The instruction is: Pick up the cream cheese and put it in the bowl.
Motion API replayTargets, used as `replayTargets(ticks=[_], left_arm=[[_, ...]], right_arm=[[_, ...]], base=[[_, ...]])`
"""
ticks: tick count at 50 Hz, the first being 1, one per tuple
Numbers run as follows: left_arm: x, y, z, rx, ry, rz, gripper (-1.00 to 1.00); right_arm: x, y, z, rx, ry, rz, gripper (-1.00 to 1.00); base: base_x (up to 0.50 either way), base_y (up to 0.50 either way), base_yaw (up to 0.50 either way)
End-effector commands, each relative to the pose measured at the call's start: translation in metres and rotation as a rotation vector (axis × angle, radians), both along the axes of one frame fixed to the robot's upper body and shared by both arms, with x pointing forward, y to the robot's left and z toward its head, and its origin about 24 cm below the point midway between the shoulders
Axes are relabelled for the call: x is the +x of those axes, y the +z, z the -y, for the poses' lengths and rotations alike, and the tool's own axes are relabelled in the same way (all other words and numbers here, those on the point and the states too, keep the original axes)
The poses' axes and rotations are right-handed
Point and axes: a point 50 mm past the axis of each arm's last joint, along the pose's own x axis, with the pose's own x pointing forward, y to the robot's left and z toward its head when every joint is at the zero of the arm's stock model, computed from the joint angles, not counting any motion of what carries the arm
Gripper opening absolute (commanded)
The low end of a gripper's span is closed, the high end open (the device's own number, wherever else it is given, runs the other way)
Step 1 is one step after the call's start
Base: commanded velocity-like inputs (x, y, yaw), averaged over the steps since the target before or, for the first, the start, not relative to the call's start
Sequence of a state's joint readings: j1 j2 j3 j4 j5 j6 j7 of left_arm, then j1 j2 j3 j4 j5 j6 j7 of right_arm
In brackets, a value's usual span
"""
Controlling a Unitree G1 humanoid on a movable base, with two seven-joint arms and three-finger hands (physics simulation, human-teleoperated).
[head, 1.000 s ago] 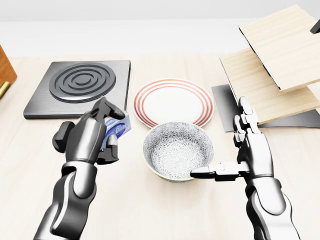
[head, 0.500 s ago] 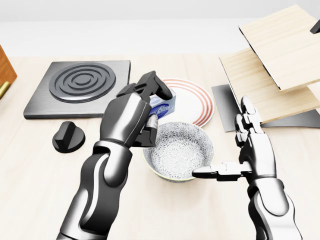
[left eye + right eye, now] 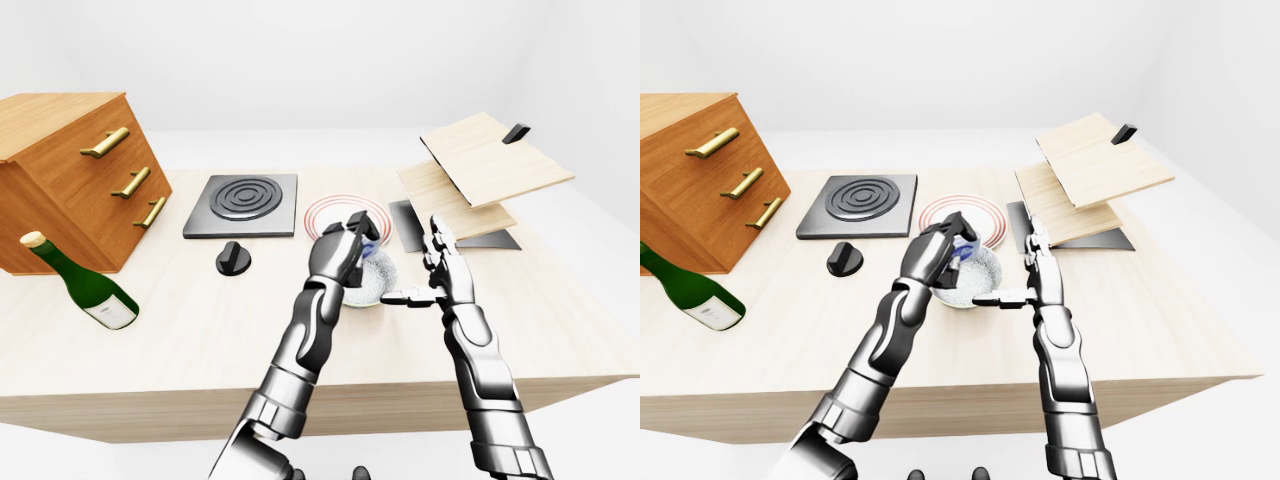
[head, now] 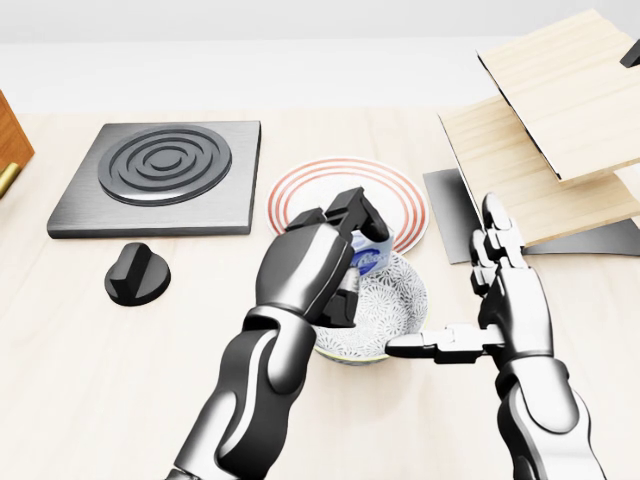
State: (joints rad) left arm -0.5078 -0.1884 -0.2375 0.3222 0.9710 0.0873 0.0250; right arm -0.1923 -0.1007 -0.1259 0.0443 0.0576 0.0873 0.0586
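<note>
Fingers (image 4: 345,225) pinch cream cheese (image 4: 371,254) over bowl (image 4: 400,300) (right hand (image 4: 505,300) spread) on wooden counter (image 3: 180,320).

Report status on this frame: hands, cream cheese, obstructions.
Left hand shut on cream cheese, over bowl. Right hand open, thumb at the bowl's rim. Nothing in the way.
</note>
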Motion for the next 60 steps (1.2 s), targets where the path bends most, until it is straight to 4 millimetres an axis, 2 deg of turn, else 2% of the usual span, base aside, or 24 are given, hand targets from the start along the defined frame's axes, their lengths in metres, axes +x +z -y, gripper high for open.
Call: replayTargets(ticks=[1, 38, 60], left_arm=[[-0.002, 0.004, 0.008, -0.010, 0.002, 0.023, -1.00], [0.000, -0.022, 0.021, 0.030, 0.011, -0.039, -1.00], [0.015, -0.024, 0.018, 0.040, 0.051, -0.039, -1.00]], right_arm=[[0.001, 0.003, -0.002, 0.004, 0.004, 0.012, 1.00], [0.003, -0.002, -0.002, 0.005, 0.009, -0.013, 1.00], [0.004, -0.006, -0.004, 0.006, 0.012, -0.031, 1.00]], base=[[0.00, 0.00, 0.00], [0.00, 0.00, 0.00], [0.00, 0.00, 0.00]])
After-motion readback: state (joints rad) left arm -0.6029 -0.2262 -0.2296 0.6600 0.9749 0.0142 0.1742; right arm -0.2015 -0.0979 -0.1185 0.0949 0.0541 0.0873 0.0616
